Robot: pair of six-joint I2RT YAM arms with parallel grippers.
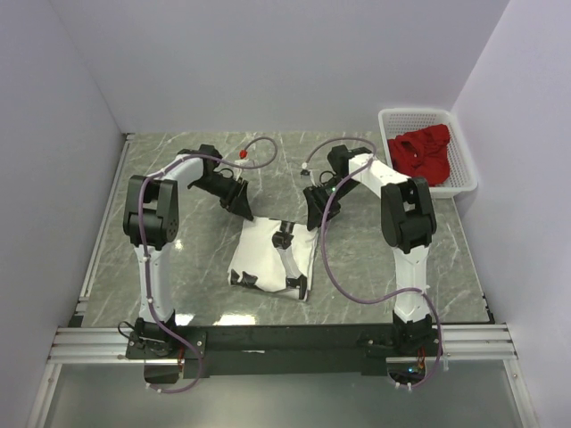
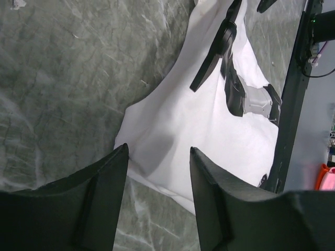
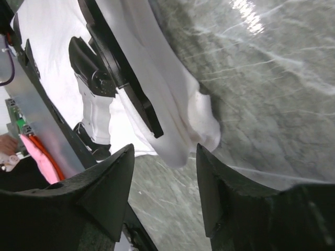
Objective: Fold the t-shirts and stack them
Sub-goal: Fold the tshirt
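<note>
At the far right, your white slotted basket holds the red t-shirt, while your left pincer and right pincer hang spread by the white t-shirt.

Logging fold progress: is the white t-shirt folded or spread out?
Folded: the white t-shirt lies as a compact rectangle, no sleeves showing, doubled edges at one corner.

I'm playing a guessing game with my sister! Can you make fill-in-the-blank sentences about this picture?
1. The soft deep red cloth t-shirt lies in the white slotted plastic ____.
2. The white cloth t-shirt with a black print lies on the grey marbled ____.
3. The left pincer and the right pincer both have their jaws ____.
Missing words: basket; table; open.
</note>
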